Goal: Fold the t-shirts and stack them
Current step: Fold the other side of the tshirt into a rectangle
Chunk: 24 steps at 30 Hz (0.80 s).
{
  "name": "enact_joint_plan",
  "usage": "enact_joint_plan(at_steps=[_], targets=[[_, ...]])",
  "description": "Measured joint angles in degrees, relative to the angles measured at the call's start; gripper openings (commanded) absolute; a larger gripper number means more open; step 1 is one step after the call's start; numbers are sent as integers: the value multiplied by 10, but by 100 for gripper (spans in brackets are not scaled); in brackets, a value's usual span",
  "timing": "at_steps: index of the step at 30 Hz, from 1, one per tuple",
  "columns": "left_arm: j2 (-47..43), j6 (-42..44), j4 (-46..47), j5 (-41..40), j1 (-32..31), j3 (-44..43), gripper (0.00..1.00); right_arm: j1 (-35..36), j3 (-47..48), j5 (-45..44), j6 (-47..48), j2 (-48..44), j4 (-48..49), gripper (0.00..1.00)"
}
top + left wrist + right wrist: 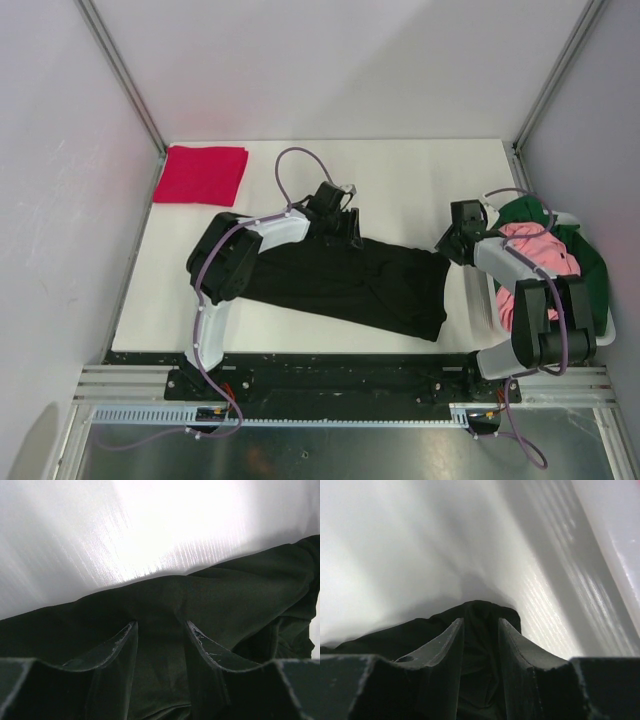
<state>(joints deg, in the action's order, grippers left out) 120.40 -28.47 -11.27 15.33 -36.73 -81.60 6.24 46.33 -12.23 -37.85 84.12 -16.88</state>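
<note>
Left gripper (161, 625) partly open over the black t-shirt (240, 595). Cloth fills the gap between the fingers, creased at right. White table (125, 530) beyond the shirt's edge.

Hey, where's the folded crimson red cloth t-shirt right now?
In the top view, the folded crimson red cloth t-shirt lies at the white table's far left corner, apart from the spread black t-shirt.

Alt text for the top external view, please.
A black t-shirt lies rumpled across the table, the left gripper at its far edge, the right gripper at its right corner. A folded red t-shirt sits far left; the basket at right holds a pink t-shirt and a green t-shirt.
</note>
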Motion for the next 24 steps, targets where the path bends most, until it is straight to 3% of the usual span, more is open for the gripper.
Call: enact_joint_plan(at_steps=[6, 12, 15, 20, 24], targets=[[0, 0, 0, -1, 0, -1, 47, 4, 17, -4, 2, 0, 2, 36], [1, 0, -1, -1, 0, -2, 47, 4, 30, -4, 4, 58, 9, 30], [1, 0, -1, -1, 0, -2, 47, 4, 30, -4, 4, 77, 9, 24], [1, 0, -1, -1, 0, -2, 47, 4, 32, -11, 5, 77, -1, 4], [1, 0, -2, -3, 0, -2, 47, 4, 32, -26, 6, 50, -28, 0]])
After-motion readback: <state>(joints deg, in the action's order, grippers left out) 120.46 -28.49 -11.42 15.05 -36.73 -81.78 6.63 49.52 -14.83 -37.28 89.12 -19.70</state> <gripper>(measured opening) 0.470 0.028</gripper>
